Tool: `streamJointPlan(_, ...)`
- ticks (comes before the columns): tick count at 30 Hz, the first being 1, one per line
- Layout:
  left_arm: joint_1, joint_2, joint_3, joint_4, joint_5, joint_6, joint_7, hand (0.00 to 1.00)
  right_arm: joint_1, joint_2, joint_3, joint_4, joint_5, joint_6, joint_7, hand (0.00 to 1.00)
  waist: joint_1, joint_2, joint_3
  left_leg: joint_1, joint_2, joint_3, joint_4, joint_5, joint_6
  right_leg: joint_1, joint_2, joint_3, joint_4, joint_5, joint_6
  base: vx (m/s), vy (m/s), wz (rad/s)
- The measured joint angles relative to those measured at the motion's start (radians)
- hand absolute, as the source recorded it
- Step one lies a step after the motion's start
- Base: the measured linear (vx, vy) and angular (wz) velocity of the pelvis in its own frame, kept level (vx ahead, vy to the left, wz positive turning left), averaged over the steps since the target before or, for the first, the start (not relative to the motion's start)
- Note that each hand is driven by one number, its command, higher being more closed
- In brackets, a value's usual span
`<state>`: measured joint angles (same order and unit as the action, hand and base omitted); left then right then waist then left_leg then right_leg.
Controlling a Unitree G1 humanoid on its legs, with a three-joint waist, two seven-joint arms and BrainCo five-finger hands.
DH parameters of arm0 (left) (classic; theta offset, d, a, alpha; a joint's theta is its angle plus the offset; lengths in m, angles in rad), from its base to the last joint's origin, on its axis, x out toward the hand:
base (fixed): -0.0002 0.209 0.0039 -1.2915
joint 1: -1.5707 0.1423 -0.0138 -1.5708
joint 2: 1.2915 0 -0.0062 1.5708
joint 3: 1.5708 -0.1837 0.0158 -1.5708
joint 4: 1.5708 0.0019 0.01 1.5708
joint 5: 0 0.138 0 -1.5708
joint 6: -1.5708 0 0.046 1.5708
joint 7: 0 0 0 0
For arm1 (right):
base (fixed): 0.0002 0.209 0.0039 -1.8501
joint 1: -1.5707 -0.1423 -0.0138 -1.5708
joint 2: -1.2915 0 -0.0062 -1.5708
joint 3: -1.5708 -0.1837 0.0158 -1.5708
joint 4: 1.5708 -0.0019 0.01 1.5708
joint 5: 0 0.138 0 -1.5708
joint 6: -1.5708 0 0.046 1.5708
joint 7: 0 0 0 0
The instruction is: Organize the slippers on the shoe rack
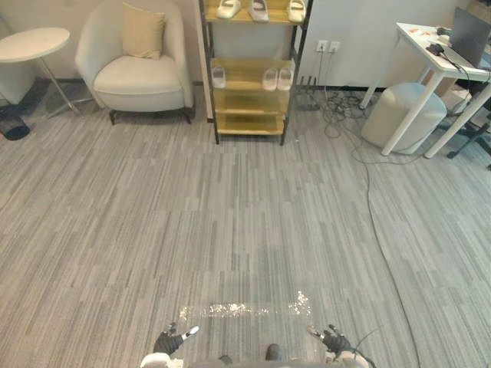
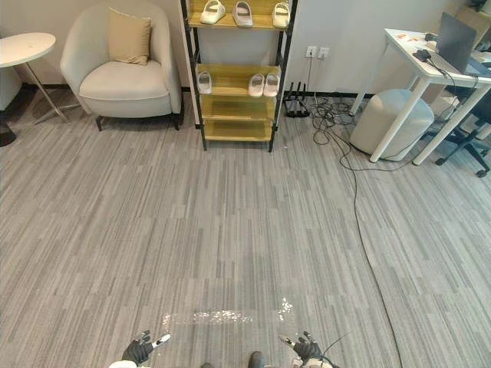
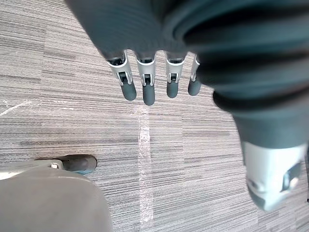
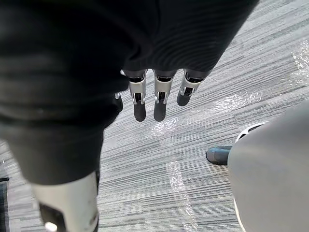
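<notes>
Grey striped carpet [image 1: 230, 230] runs across the left eye view to the shoe rack [image 1: 249, 123], which stands at the far wall, well apart from the robot. Six pale slippers [image 1: 270, 78] sit on it: three on the top shelf, and three on the middle shelf, one at its left end and two side by side at its right. The left robot hand [image 1: 170, 340] and the right robot hand [image 1: 334, 339] show at the bottom edge, low over the carpet. In the right eye view, one cream armchair [image 2: 126, 77] with one cushion [image 2: 129, 38] stands left of the rack. One round stool [image 2: 391, 115] and one white surface [image 2: 418, 50] carrying one laptop [image 2: 458, 38] stand to its right. The left wrist view shows that hand released, its fingers [image 3: 146, 79] hanging straight above the carpet and holding nothing. The right wrist view shows the same: straight fingers [image 4: 160, 99], nothing held.
</notes>
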<state>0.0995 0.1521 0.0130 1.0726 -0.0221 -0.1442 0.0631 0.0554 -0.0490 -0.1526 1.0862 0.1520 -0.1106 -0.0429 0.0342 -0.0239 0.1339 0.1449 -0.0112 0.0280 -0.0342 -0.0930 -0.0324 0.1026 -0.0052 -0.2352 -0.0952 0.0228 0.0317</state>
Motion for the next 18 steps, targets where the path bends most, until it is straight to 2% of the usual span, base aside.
streamJointPlan(8,-0.009,0.005,0.004,0.000,0.000,0.002,0.001,0.00,-0.007,0.003,0.003,0.003,-0.003,0.001,0.000,0.00,0.001,-0.011,0.011,-0.008,0.001,0.007,0.013,-0.008,-0.008,-0.003,0.001,0.001,0.000,-0.001,-0.001,0.00,-0.006,-0.01)
streamJointPlan(9,-0.026,0.010,0.010,-0.001,-0.001,0.002,0.002,0.00,-0.014,0.005,0.010,0.005,-0.001,0.000,0.000,0.00,0.001,-0.018,0.020,-0.063,0.008,0.018,0.116,-0.071,-0.023,-0.006,0.003,0.000,0.004,-0.007,-0.008,-0.01,-0.019,-0.07)
streamJointPlan(10,-0.029,0.010,0.010,-0.001,-0.001,0.003,0.002,0.00,-0.015,0.004,0.010,0.005,-0.001,0.000,0.000,0.00,0.002,-0.017,0.022,-0.076,0.011,0.020,0.140,-0.087,-0.024,-0.006,0.005,0.000,0.005,-0.008,-0.009,-0.01,-0.016,-0.13)
streamJointPlan(11,-0.033,0.007,0.010,-0.001,-0.002,0.003,0.003,0.00,-0.014,-0.004,0.014,0.004,-0.001,0.000,0.000,0.00,0.006,-0.006,0.029,-0.120,0.033,0.035,0.245,-0.148,-0.034,-0.004,0.018,-0.001,0.007,-0.023,-0.021,0.00,-0.006,-0.18)
streamJointPlan(13,-0.036,0.000,0.011,-0.002,-0.002,0.003,0.004,0.00,-0.013,-0.018,0.034,0.003,0.001,0.000,0.000,0.00,0.012,0.017,0.036,-0.158,0.062,0.060,0.351,-0.194,-0.063,0.001,0.034,0.001,0.007,-0.028,-0.029,0.02,0.012,-0.24)
streamJointPlan(14,-0.037,0.001,0.010,-0.001,-0.003,0.004,0.004,0.00,-0.015,-0.021,0.042,-0.001,0.004,0.000,-0.001,0.00,0.012,0.019,0.037,-0.192,0.076,0.100,0.439,-0.195,-0.070,0.002,0.035,0.002,0.006,-0.036,-0.031,0.06,0.010,0.00)
streamJointPlan(15,-0.057,-0.002,0.010,-0.008,-0.008,0.004,0.004,0.00,-0.016,-0.032,0.042,-0.002,0.004,-0.001,-0.003,0.00,0.012,0.028,0.044,-0.277,0.103,0.149,0.614,-0.172,-0.107,0.005,0.032,0.000,0.007,-0.041,-0.034,0.06,-0.004,0.14)
streamJointPlan(16,-0.064,-0.006,0.011,-0.013,-0.011,0.003,0.004,0.00,-0.016,-0.040,0.042,0.000,0.004,0.000,-0.004,0.00,0.014,0.035,0.049,-0.321,0.118,0.161,0.701,-0.149,-0.129,0.012,0.030,0.003,0.007,-0.043,-0.036,0.09,-0.007,0.03)
streamJointPlan(17,-0.080,-0.012,0.012,-0.022,-0.015,0.002,0.005,0.00,-0.019,-0.044,0.043,0.000,0.004,0.001,-0.005,0.00,0.023,0.040,0.067,-0.377,0.135,0.173,0.818,-0.116,-0.108,0.026,0.020,0.010,0.012,-0.053,-0.040,0.10,0.022,-0.13)
streamJointPlan(18,-0.083,-0.018,0.024,-0.022,-0.023,0.001,0.013,0.00,-0.030,-0.053,0.043,-0.001,0.004,0.003,-0.009,0.00,0.032,0.056,0.079,-0.418,0.148,0.183,0.875,-0.165,-0.049,0.036,0.004,0.019,0.029,-0.075,-0.037,0.12,0.039,-0.14)
